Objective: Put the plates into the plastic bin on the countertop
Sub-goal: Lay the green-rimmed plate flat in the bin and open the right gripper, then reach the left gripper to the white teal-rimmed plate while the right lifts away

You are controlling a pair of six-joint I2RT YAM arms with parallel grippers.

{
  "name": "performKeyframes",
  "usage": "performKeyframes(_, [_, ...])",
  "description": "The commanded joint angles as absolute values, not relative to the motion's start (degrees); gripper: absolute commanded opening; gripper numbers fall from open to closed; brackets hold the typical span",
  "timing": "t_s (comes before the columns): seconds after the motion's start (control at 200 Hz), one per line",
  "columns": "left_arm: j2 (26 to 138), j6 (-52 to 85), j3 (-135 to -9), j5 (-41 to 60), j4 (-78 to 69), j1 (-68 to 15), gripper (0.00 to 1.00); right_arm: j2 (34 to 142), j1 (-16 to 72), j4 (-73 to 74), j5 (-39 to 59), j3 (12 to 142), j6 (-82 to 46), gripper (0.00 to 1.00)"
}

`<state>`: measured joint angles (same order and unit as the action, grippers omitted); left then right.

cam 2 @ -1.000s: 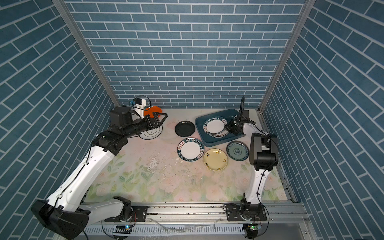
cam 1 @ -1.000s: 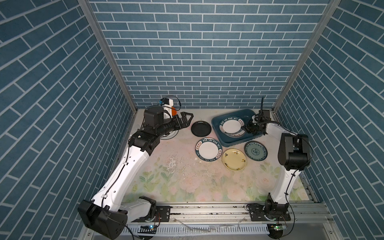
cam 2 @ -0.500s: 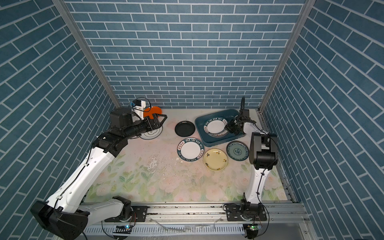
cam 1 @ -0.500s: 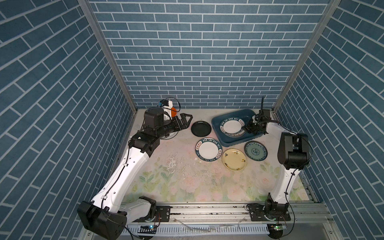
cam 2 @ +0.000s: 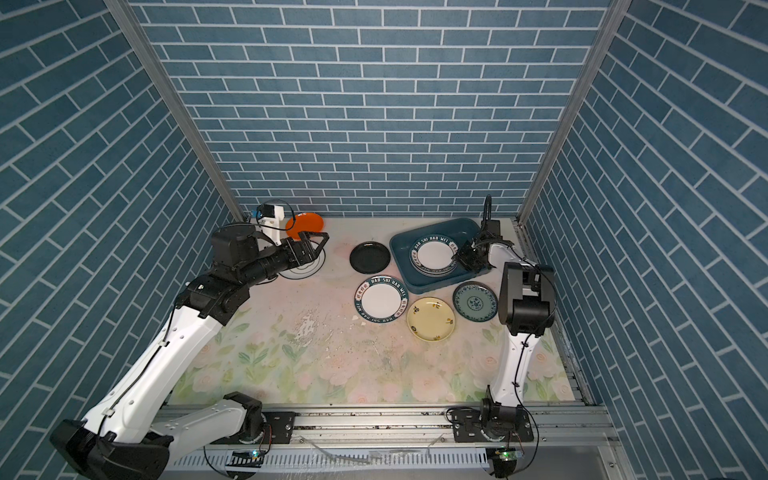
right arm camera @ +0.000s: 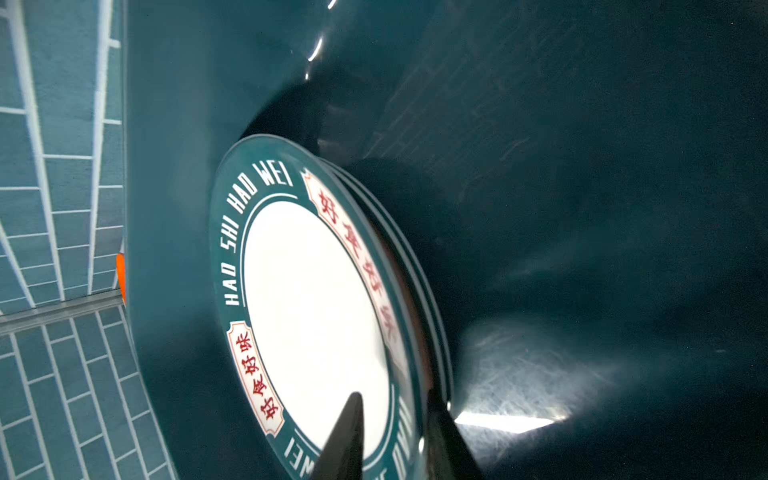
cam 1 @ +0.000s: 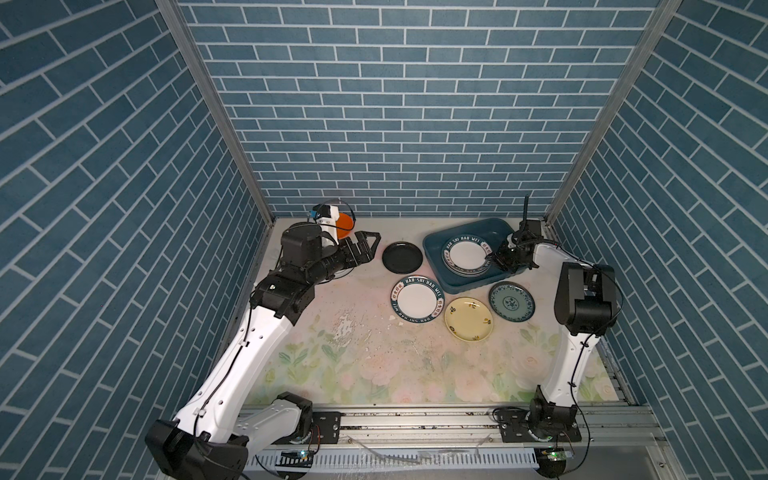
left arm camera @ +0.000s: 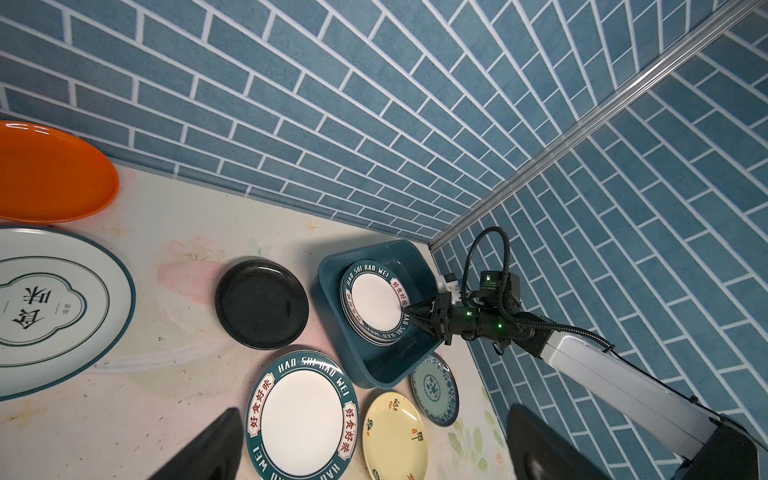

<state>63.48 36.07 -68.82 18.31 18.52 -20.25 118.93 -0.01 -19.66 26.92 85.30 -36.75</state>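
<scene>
The right pincer (left arm camera: 409, 316) is straddling the rim of the top plate (left arm camera: 376, 301), which is lying on the stack inside the bin (cam 1: 482, 227); whether it is nipping that rim or clear of it, I cannot tell. It should be spreading fully, then backing out level so the stack is not dragged. The left pincer (cam 1: 368, 243) is hanging spread wide beside the black plate (cam 1: 402, 257) on the bench (cam 1: 353, 353).

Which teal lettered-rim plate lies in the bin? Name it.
The lettered plate topping the stack inside the plastic bin; its twin lies outside on the countertop.
</scene>
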Motion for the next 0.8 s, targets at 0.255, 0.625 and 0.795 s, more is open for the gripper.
performKeyframes(0.255, [62.7,36.2,-68.2,16.1,19.1,-20.7,1.00,117.7,0.0,-24.4,23.8,87.9,-33.0,0.57])
performKeyframes(0.625, [63.4,39.2,-67.8,6.0,26.3,-20.2,1.00,111.0,0.0,-26.5,22.0,89.6,-30.4,0.83])
performKeyframes(0.795, [63.3,44.7,-63.9,8.5,25.1,-15.8,1.00,107.5,0.3,-28.1,23.8,90.8,-29.0,0.86])
